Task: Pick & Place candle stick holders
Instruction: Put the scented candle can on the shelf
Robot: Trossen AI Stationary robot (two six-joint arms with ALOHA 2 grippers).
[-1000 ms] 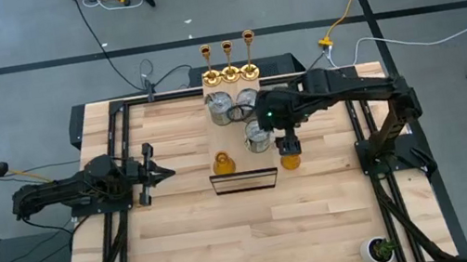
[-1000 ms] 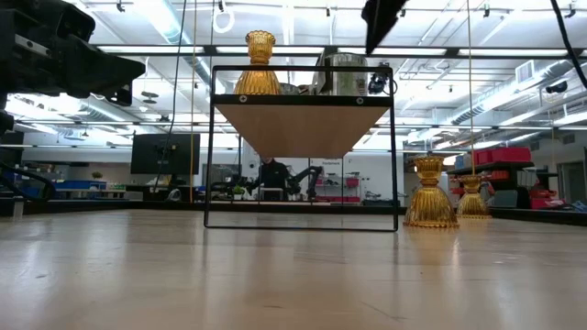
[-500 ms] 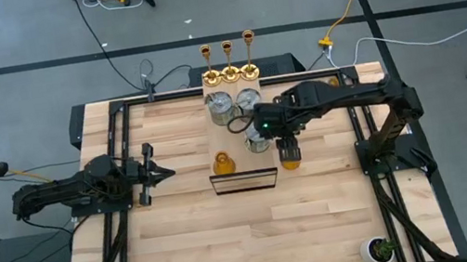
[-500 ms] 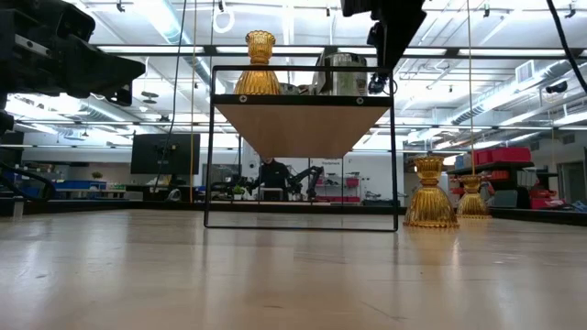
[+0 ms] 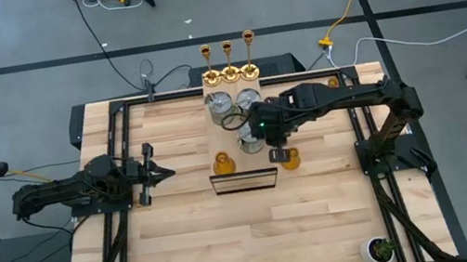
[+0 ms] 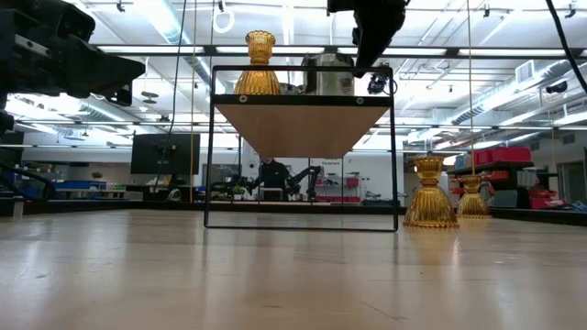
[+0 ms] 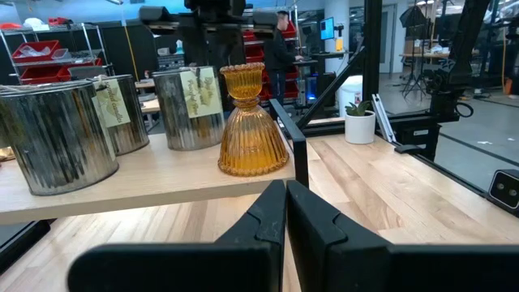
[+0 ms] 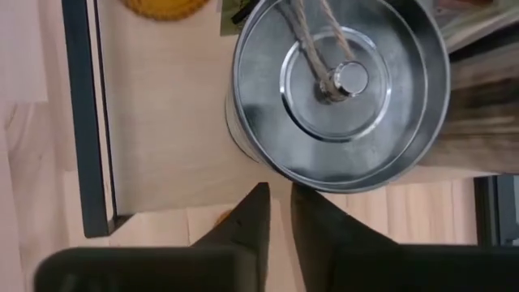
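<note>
The silver can (image 8: 340, 85) sits on the raised shelf (image 5: 239, 156) at the centre of the high view, its knobbed, string-tied lid filling the upper right of the right wrist view. Our right tool (image 8: 277, 217) hangs just beside its rim, fingers nearly together and holding nothing. We'd judge we should keep them together and push the can's side along the shelf. The left tool (image 5: 153, 171) waits closed at centre left, over the surface (image 5: 231, 235).

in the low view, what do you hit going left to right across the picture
left arm → amber holder on the shelf → silver can → amber holder on the table → a second amber holder farther back
</note>
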